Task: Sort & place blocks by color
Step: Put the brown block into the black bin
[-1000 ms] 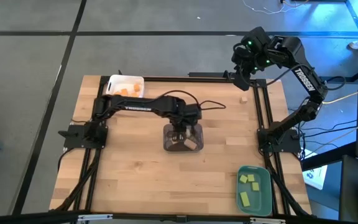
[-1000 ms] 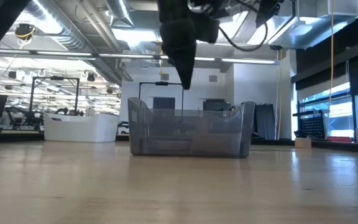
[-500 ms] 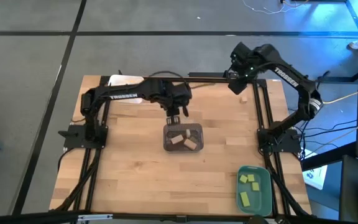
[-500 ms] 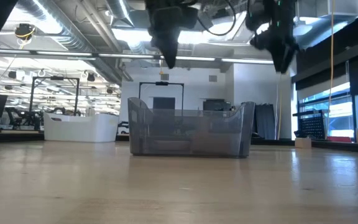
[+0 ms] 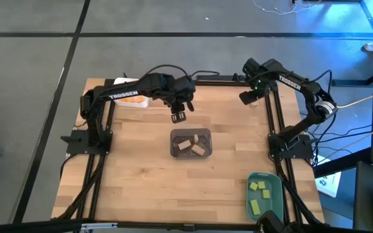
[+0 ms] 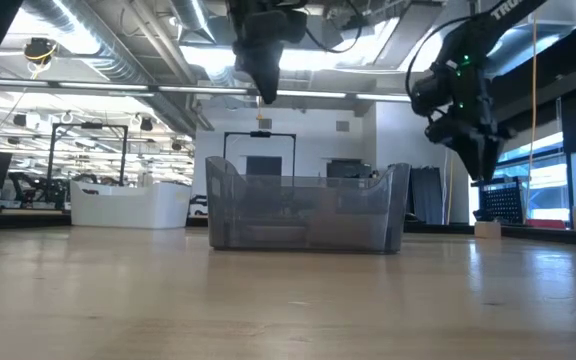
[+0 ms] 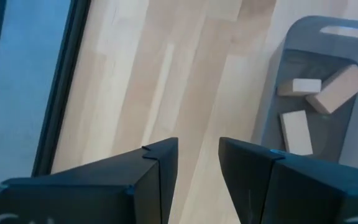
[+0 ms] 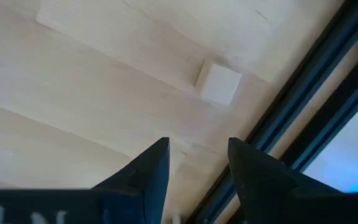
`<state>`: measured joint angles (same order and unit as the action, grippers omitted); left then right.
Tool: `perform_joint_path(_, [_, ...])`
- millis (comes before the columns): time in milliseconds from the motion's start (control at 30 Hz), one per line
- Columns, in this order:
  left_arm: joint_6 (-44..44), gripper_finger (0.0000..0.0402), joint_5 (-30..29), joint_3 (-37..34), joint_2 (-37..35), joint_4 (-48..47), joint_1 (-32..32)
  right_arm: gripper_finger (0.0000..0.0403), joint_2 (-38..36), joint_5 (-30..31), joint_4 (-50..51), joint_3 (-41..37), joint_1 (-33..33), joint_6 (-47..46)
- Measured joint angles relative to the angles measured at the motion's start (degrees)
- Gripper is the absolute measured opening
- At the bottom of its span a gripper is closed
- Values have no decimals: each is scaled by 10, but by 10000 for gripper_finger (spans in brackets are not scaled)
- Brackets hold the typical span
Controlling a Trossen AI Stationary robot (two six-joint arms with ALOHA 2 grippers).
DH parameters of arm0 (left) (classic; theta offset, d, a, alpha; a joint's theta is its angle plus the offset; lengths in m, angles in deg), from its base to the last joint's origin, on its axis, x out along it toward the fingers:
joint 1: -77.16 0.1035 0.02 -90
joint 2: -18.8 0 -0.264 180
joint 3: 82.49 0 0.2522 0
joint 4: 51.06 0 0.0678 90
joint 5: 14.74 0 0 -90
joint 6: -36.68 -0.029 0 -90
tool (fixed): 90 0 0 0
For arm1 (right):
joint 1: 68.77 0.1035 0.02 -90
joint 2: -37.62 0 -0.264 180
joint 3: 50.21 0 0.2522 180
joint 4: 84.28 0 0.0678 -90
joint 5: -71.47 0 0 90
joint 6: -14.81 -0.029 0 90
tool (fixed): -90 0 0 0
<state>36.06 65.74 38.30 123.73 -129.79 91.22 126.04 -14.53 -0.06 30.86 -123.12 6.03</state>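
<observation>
The right gripper (image 5: 246,97), fingers parted and empty, has been swung down near the last tan block (image 8: 219,83) by the table's far right edge, while the left gripper (image 5: 178,116), parted and empty, has been lifted off the grey tray (image 5: 190,143) holding tan blocks.

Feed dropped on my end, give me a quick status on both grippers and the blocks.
Left gripper open, empty, above the table beside the grey tray. Right gripper open, empty, over the loose tan block by the rail. Nothing in the way.
</observation>
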Motion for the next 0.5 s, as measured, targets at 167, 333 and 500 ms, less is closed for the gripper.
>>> perform_joint_path(167, [-15, 108, 0, 0, 0, 0, 1, 149, 0, 0, -10, -15, 0, 39])
perform_joint_path(333, [-15, 108, 0, 0, 0, 0, 1, 148, 0, 8, -20, -26, 0, 62])
perform_joint_path(500, [-29, 108, 0, 0, 0, 0, 1, 171, 1, 14, -21, -31, 0, 21])
